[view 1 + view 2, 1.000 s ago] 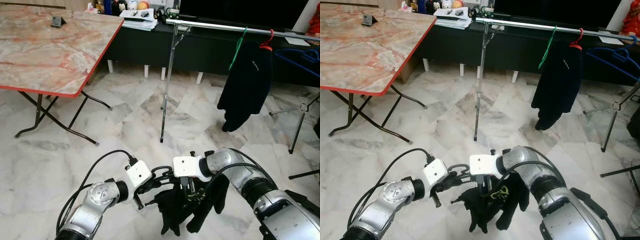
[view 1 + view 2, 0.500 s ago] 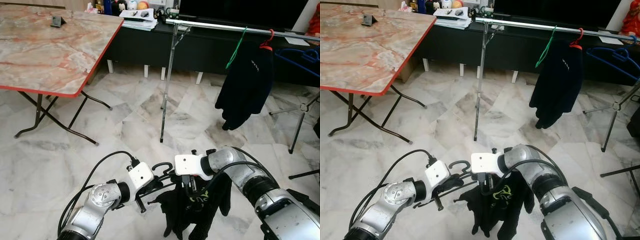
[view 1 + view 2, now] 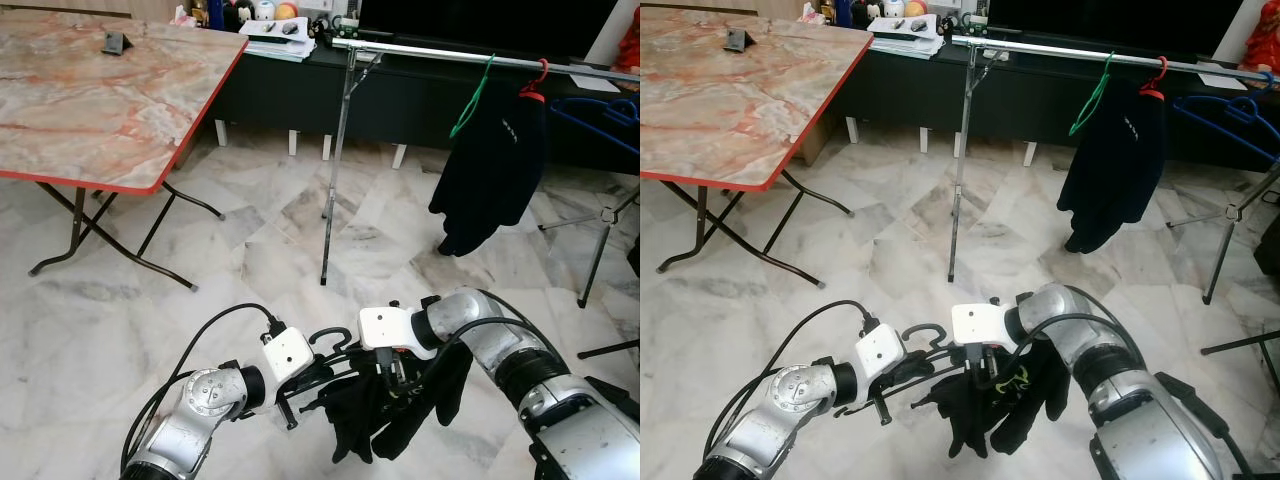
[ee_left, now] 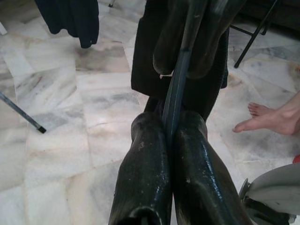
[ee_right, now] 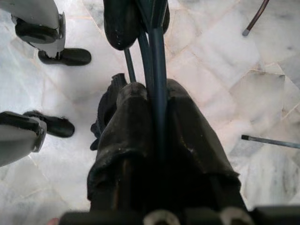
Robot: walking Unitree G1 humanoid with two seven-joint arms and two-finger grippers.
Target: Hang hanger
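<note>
Black hanger (image 3: pixel 335 340), draped with a dark garment (image 3: pixel 385 415), is clamped by both the left gripper (image 3: pixel 315 372) and the right gripper (image 3: pixel 392 372).

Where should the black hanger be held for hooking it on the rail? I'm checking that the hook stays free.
Grip the hanger on its bar just below the hook, from either side, as the left gripper and right gripper do now. The hook curls upward clear of both, and the dark garment hangs below, so the top can pass over the silver rail.
</note>
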